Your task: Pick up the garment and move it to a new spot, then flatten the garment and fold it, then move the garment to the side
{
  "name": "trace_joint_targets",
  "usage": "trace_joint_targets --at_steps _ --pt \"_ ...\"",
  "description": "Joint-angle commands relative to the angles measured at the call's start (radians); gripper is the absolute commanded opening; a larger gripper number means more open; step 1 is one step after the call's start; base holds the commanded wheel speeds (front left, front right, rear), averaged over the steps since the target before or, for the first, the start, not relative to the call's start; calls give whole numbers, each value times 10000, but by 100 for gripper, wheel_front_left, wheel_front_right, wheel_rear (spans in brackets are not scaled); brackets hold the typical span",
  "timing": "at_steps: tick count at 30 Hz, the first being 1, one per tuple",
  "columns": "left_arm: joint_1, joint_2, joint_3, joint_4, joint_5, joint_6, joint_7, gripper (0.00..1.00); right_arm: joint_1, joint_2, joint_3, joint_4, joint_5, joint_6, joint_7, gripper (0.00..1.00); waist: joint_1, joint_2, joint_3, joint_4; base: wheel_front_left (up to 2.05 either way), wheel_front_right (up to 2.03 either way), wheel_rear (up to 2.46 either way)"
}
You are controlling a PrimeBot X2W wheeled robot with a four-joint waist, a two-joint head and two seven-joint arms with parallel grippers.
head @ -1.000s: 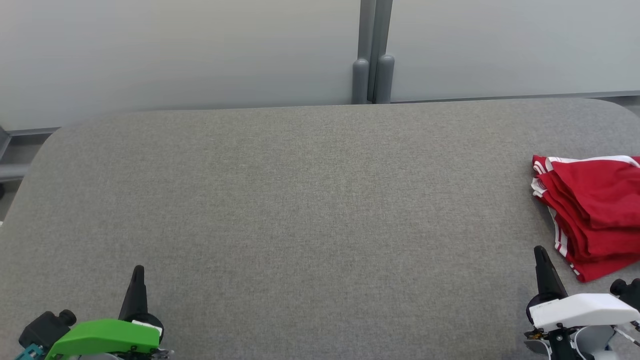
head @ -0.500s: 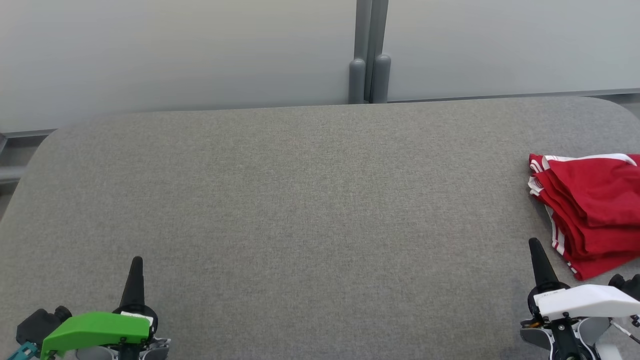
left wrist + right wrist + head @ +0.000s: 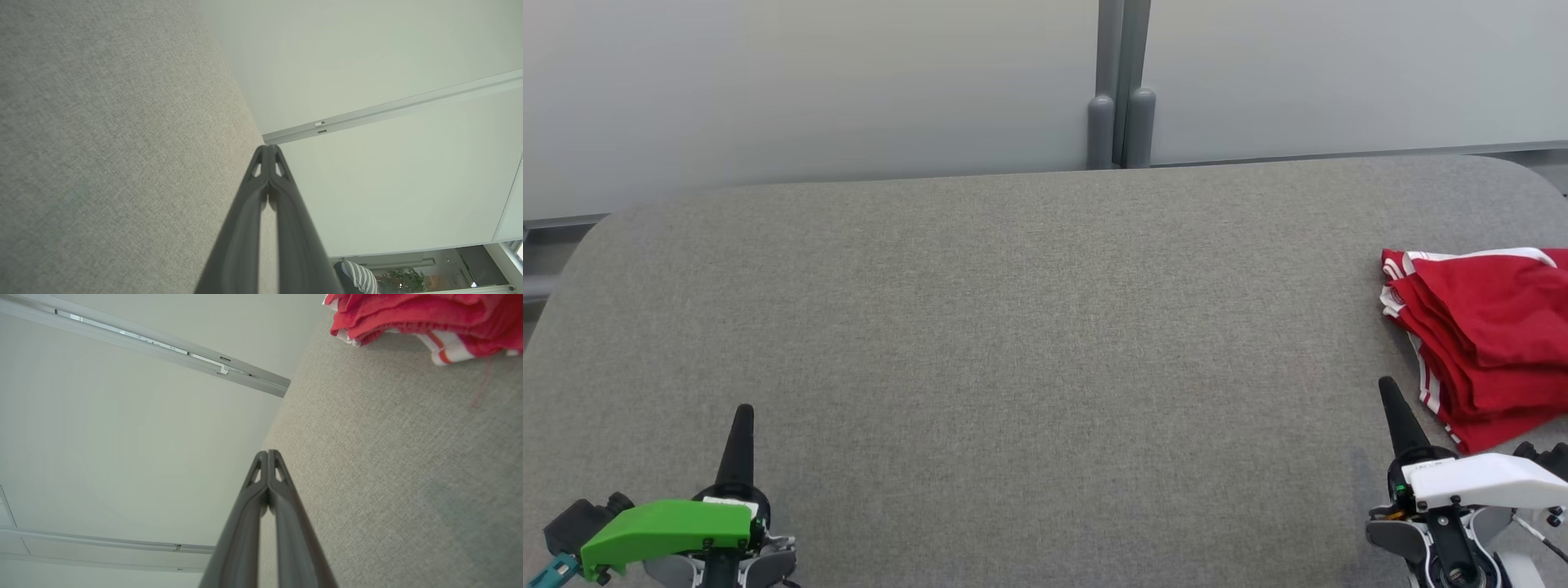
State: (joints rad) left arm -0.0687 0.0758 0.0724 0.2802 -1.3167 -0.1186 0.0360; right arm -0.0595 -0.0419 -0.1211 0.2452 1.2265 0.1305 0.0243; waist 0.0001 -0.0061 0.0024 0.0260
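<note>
Our left hand (image 3: 743, 415) & right hand (image 3: 1389, 390) are pinched closed, holding nothing; the folded red garment (image 3: 1490, 327) lies at the table's (image 3: 1013, 327) right side, near the right hand. Risk: if we sweep that arm carelessly it snags the stack & undoes the folds.

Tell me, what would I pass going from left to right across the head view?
left end effector → grey double post by the wall → folded red garment with white stripes

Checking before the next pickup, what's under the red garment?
The garment lies folded on the grey padded table. Whatever sits beneath its layers is covered.
</note>
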Motion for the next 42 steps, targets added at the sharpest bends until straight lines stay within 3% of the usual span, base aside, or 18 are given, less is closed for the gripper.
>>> trace_joint_targets --at_steps 1,42 --pt "-203 -19 93 -103 -253 -47 77 0 -187 -71 9 -25 302 6 58 0 0 40 0 -9 0 0 0" --pt "-570 -263 544 -255 -2931 -146 880 0 -672 -109 170 118 3801 4 831 0 -1 60 8 -249 0 0 0"
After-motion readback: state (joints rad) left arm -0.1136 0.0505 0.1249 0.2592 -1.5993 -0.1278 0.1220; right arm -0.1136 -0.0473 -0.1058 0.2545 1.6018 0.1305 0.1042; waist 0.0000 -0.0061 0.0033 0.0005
